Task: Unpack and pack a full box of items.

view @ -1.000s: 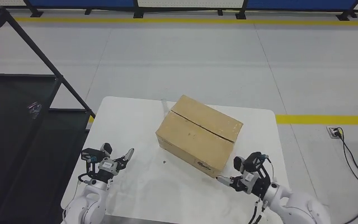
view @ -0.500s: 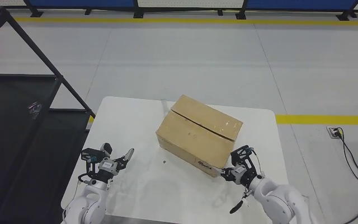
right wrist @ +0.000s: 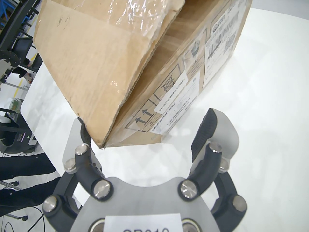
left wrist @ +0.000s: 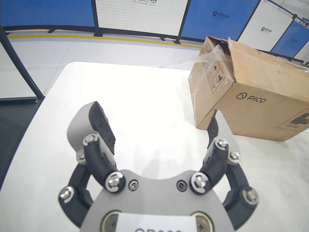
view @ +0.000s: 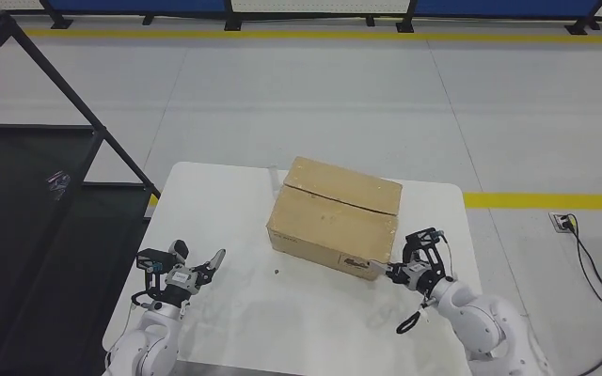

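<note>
A brown cardboard box (view: 334, 221) stands in the middle of the white table (view: 226, 197), its top flaps down with loose clear tape hanging off them. My right gripper (view: 400, 268) is open at the box's near right bottom corner. In the right wrist view that corner of the box (right wrist: 135, 56) sits between the fingers of the gripper (right wrist: 144, 121), and one fingertip is half hidden behind a bulging end flap. My left gripper (view: 198, 270) hovers open and empty over the table's near left part, well apart from the box (left wrist: 253, 92); its fingers (left wrist: 101, 121) hold nothing.
A black metal frame (view: 66, 103) and a dark panel (view: 56, 244) stand just left of the table. The table's right edge (view: 467, 244) is close behind my right gripper. Bare tabletop lies between the left gripper and the box.
My right gripper has moved in to the box's near corner. The box has turned, so it now lies more square to the table's edges. The left arm has kept still.
</note>
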`<action>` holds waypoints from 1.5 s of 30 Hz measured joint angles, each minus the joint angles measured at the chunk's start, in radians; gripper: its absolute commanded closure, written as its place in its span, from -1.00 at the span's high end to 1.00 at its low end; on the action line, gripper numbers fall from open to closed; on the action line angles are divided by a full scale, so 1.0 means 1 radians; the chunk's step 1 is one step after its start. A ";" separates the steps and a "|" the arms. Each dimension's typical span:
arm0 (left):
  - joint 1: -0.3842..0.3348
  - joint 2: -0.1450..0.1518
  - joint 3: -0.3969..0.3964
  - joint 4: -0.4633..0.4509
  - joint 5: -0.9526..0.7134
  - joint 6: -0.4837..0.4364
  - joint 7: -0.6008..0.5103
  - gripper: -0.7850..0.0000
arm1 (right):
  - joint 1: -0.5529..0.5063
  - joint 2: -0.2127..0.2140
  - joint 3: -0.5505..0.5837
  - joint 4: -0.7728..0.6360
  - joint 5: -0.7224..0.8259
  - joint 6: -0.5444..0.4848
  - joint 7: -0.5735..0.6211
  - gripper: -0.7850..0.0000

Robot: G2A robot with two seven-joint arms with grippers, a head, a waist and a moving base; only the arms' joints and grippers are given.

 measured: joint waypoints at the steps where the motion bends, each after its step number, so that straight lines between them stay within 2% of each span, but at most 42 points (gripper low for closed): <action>1: 0.000 0.000 0.000 0.000 0.000 0.000 0.000 1.00 | 0.003 0.000 0.004 0.005 0.008 0.002 -0.004 1.00; 7: 0.000 0.000 0.000 0.000 0.000 0.000 0.000 1.00 | 0.016 0.002 0.034 0.025 0.108 -0.007 -0.036 1.00; 12: 0.000 0.000 0.000 0.000 0.000 0.000 0.000 1.00 | 0.050 0.003 0.076 0.063 0.299 -0.059 -0.035 1.00; 20: 0.000 0.000 0.000 0.000 0.000 0.000 0.000 1.00 | 0.211 0.005 0.075 0.251 0.658 -0.127 0.147 1.00; 26: 0.000 0.000 0.000 0.000 0.000 0.000 0.000 1.00 | 0.293 0.006 0.047 0.361 0.782 -0.181 0.233 1.00; 35: 0.000 0.000 0.000 0.000 0.000 0.000 0.000 1.00 | 0.337 0.013 0.025 0.430 0.954 -0.263 0.380 1.00; 42: 0.000 0.000 0.000 0.000 0.000 0.000 0.000 1.00 | 0.344 0.022 -0.005 0.434 0.916 -0.271 0.418 1.00; 43: 0.000 0.000 0.000 0.000 0.000 0.000 0.000 1.00 | 0.342 0.022 -0.011 0.431 0.912 -0.273 0.417 0.76; 44: 0.000 0.000 0.000 0.000 0.000 0.000 0.000 1.00 | 0.340 0.023 -0.016 0.428 0.909 -0.273 0.413 0.38; 45: 0.000 0.000 0.000 0.000 0.000 0.000 0.000 1.00 | 0.339 0.023 -0.021 0.426 0.908 -0.273 0.411 0.15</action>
